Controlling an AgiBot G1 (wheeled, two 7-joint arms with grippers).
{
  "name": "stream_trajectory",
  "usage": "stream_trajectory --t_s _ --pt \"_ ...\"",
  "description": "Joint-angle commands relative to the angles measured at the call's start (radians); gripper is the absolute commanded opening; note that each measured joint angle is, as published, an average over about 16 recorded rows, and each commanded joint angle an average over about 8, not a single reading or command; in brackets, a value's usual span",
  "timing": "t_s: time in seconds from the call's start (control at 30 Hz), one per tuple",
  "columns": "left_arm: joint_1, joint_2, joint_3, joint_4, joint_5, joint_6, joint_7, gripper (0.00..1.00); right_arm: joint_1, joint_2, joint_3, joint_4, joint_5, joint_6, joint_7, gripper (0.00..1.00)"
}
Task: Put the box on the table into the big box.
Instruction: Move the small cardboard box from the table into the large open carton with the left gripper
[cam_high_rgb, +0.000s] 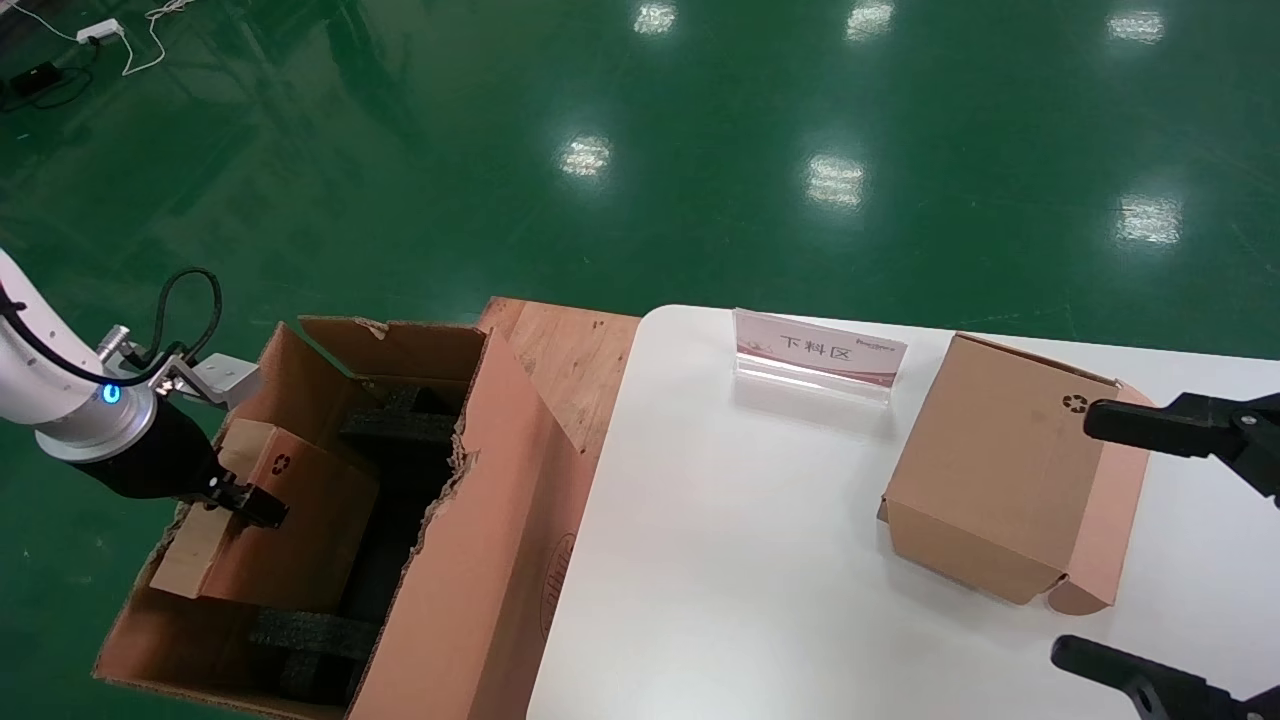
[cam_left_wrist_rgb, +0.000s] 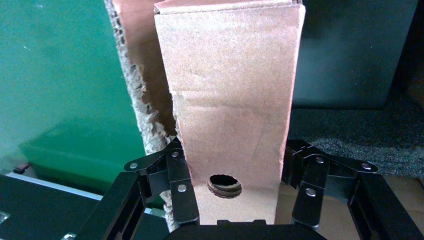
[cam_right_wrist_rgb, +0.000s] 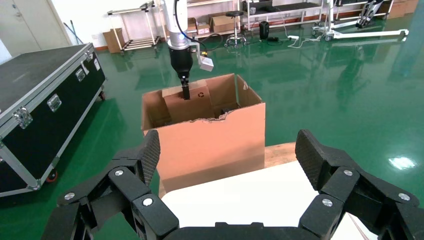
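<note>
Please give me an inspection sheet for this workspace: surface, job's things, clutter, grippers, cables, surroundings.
Surface: white table, with a wooden board at its left edge.
Job's things: slim box held tilted inside the big box, among black foam; the big box stands on the wooden board beside the table.
Clutter: cube-like box and a sign stand on the table.
Grippers: left gripper shut on the slim box at its holed end; right gripper open, over the table's right side.
Cables: black cable at the left wrist; cords on the floor.
Surroundings: green floor; black case and racks in the right wrist view.
</note>
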Motion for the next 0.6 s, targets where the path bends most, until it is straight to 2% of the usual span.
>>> stream_trajectory --t_s 0.03,0.6 --pt "0.01 0.005 -0.004 0.005 0.0 -0.004 0.0 1.0 0.0 0.0 0.0 0.0 0.0 0.0 0.0 1.0" --pt "0.026 0.013 -0.01 0.013 0.001 -0.01 0.0 1.0 0.0 0.0 0.0 0.0 0.0 0.0 0.0 1.0"
